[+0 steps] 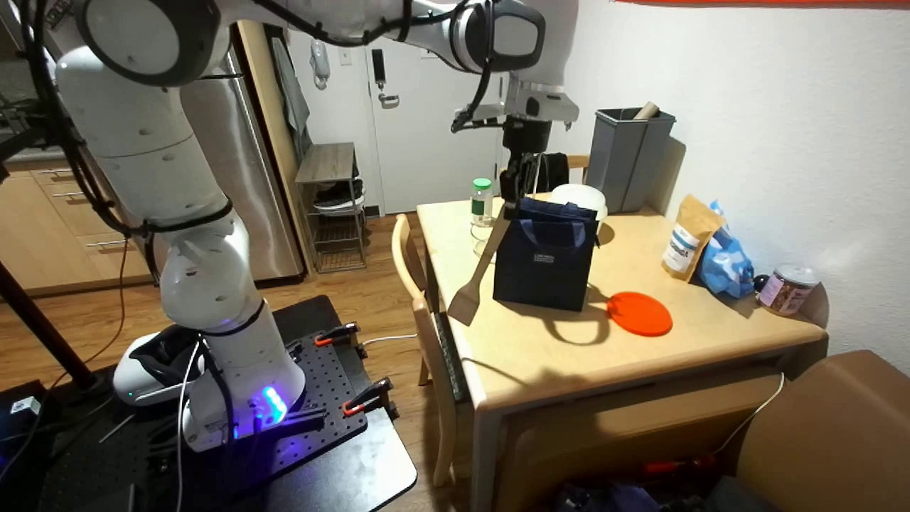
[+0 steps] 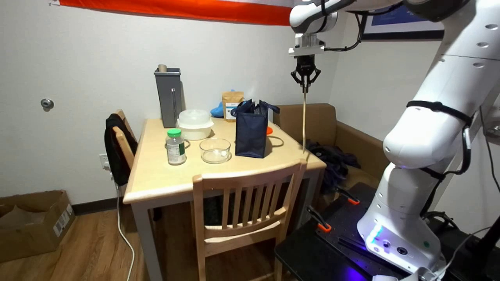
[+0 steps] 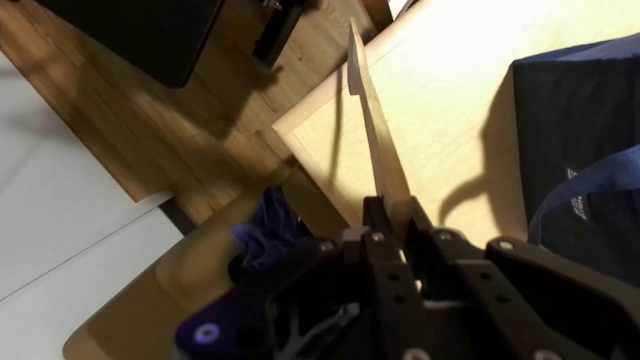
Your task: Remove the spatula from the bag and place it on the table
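Right of centre in an exterior view, my claw (image 2: pixel 305 90) grasps the hanging spatula (image 2: pixel 304 122) outside the bag (image 2: pixel 250 135); I should tilt it flat, well onto the bench (image 2: pixel 156 175), before releasing.

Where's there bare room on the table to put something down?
Between the bag and the couch, from spatula to red disc; also between the green-lidded jar and the slatted chair. It's crowded among the jar, glass bowl and white container.

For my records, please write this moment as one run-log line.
end effector: gripping spatula; spatula: outside bag, tilted, blade down; bag: upright on table; pending: placing spatula on table
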You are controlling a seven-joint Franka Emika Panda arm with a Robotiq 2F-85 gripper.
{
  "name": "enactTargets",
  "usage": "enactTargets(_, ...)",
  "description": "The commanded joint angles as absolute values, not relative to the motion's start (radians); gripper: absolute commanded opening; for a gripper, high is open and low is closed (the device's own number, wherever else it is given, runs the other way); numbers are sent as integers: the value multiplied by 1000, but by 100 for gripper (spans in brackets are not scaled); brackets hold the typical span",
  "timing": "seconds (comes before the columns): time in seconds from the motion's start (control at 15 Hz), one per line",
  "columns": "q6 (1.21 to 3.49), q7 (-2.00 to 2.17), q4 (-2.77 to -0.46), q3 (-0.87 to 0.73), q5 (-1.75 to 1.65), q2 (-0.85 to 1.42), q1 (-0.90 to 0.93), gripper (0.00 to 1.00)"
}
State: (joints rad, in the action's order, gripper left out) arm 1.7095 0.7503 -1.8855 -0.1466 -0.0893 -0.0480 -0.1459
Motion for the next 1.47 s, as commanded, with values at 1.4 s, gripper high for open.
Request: enactTargets(1.4, 1590, 85, -1807, -245, 568, 286, -318, 3)
